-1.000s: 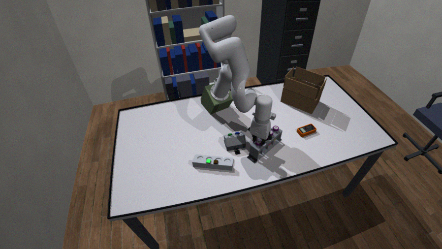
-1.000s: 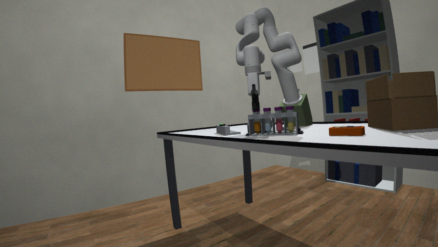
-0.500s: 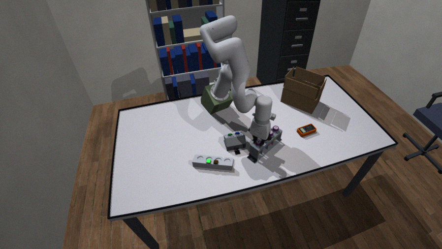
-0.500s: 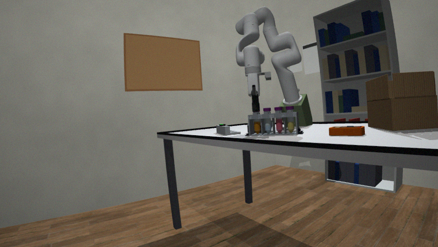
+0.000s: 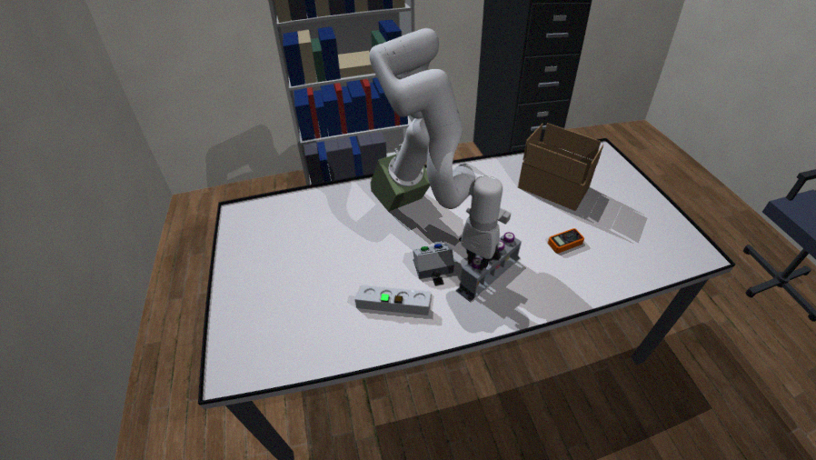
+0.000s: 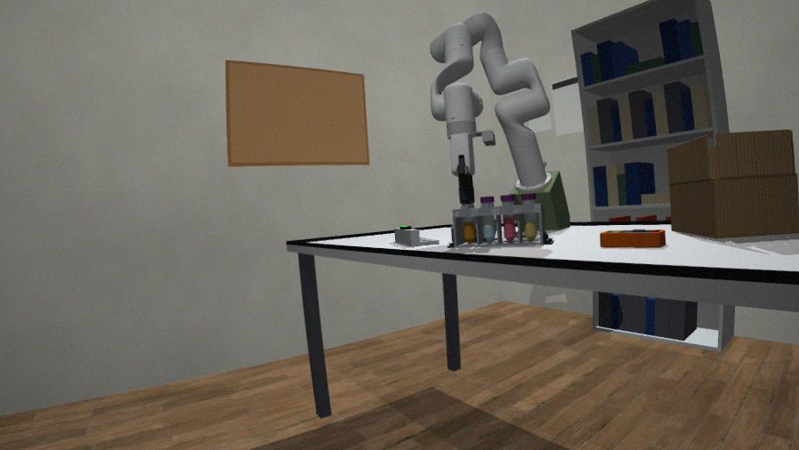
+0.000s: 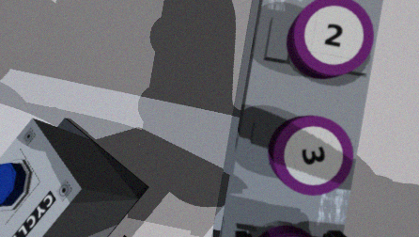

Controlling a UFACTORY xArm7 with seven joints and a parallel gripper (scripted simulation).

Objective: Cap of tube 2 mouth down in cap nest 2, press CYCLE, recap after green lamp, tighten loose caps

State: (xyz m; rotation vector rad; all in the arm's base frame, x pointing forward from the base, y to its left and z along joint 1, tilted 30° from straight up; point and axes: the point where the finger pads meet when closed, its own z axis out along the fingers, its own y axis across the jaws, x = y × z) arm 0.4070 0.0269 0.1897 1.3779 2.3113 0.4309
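Gripper point(image 6: 464, 194): pointing straight down at the left end of the tube rack point(image 6: 497, 241) in the exterior view. Fingers partly closed and clamped on the end cap point(image 7: 282, 231). Only a purple sliver of that cap shows at the bottom edge of the wrist view and its number is out of frame; by order it follows cap 3 point(image 7: 311, 155), so it is tube 4's.

Cap 2 point(image 7: 332, 37): on its tube in the rack, upper right of the wrist view, next to cap 3 and apart from the gripper.

In the top view the arm's wrist covers most of the rack's middle; the far cap point(image 5: 510, 235) shows to its right.

Key housing point(image 5: 433, 261): just left of the rack, blue key point(image 5: 438, 246) and green key point(image 5: 423, 249) on top. The CYCLE label is legible at lower left of the wrist view.

Cap tray point(image 5: 393, 303): lower left of the housing, with the green lamp point(image 5: 384, 296) lit.

Further out on the table point(image 5: 285, 354): orange meter point(image 5: 565, 240) right of the rack, cardboard box point(image 5: 559, 165) upper right, green arm base point(image 5: 393, 196) behind.
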